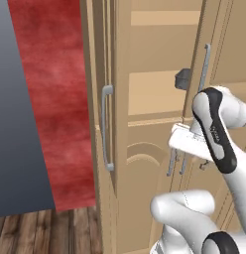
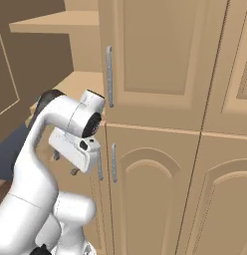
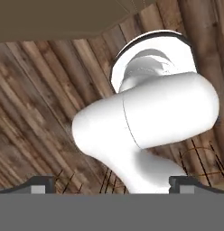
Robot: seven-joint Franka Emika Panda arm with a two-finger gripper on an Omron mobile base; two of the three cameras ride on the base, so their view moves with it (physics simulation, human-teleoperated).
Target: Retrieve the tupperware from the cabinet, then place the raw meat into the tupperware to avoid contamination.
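The cabinet (image 1: 145, 124) fills the centre and right of the left base view. Its upper left door (image 1: 102, 99) is swung open and seen edge-on, with tan shelves exposed behind it at upper centre. A small dark grey object (image 1: 183, 78) sits on a shelf at the upper right, partly hidden by the closed right door's edge; it may be the tupperware, but I cannot tell. The meat cannot be located from here.

The gripper (image 2: 65, 163) hangs at middle left of the right base view, below shelf level, in front of the lower doors (image 2: 155, 194). It points down toward the wood floor (image 3: 37, 113), fingers spread wide and holding nothing.

Judgement: the first step is in hand. The cabinet stands open, the container is not yet retrieved, and nothing has been grasped.

The next move calls for raising the hand and turning it to face the shelf opening, then reaching past the open door and the silver handle (image 1: 205, 67) toward the dark object without striking either door edge.
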